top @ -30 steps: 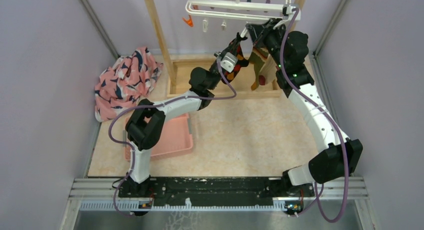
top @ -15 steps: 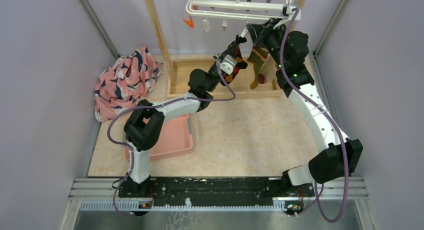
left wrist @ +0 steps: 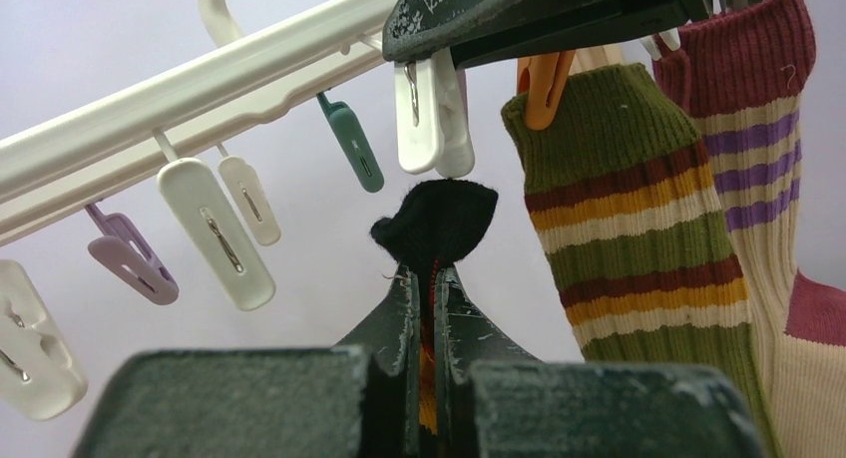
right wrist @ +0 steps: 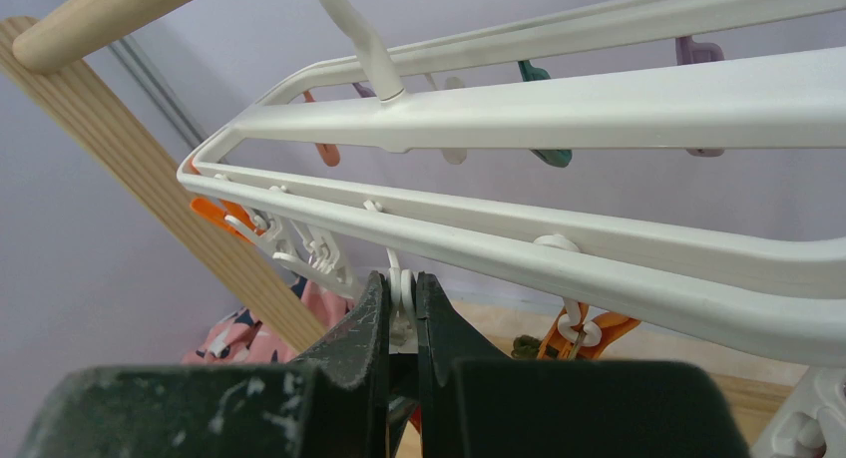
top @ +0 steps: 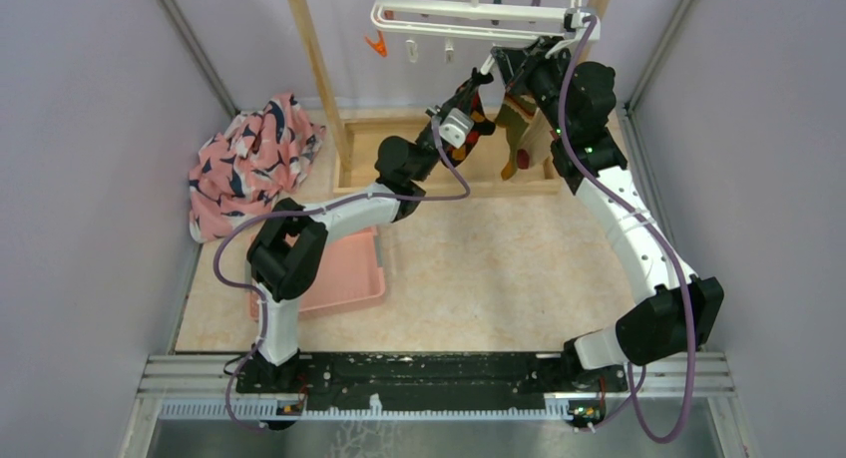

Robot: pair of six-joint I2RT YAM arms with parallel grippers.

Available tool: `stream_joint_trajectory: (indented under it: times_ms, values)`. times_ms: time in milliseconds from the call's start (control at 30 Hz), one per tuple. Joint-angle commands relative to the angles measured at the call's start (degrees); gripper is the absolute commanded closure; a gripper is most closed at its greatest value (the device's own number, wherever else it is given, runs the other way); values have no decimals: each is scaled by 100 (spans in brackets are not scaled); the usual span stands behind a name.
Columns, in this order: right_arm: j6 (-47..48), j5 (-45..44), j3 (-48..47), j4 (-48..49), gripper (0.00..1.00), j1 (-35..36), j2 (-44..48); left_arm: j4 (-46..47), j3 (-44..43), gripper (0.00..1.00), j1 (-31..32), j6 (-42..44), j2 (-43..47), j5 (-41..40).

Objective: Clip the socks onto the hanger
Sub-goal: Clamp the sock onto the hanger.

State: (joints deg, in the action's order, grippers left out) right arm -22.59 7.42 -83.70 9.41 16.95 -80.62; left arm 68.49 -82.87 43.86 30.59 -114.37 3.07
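Sock (left wrist: 436,224) sat clenched in my left claw (left wrist: 426,278); my right claw (right wrist: 401,290) squeezed the white clip (left wrist: 434,119); insertion, I judged, came next.

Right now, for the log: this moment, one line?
left gripper: shut on argyle sock under white clip | right gripper: shut on white clip | olive sock, beige sock: hung

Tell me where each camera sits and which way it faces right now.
Top external: above and behind the arms, looking down at the table; both arms show, reaching to the hanger.
Left wrist: below the hanger, looking up; left fingers pinch the black sock.
Right wrist: beside the hanger, looking along its frame; right fingers squeeze a white clip.
Shared: both wrist views show that white clip.
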Motion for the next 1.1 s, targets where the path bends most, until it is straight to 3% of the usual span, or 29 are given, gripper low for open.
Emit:
stream_joint_trajectory:
  times_ms: [0, 1067]
  values:
    - [149, -11, 38, -912, 100, -122, 59, 130, -273, 100, -8, -37, 220, 182]
    - [93, 122, 64, -866, 100, -120, 18, 94, -436, 100, 167, -512, 175, 251]
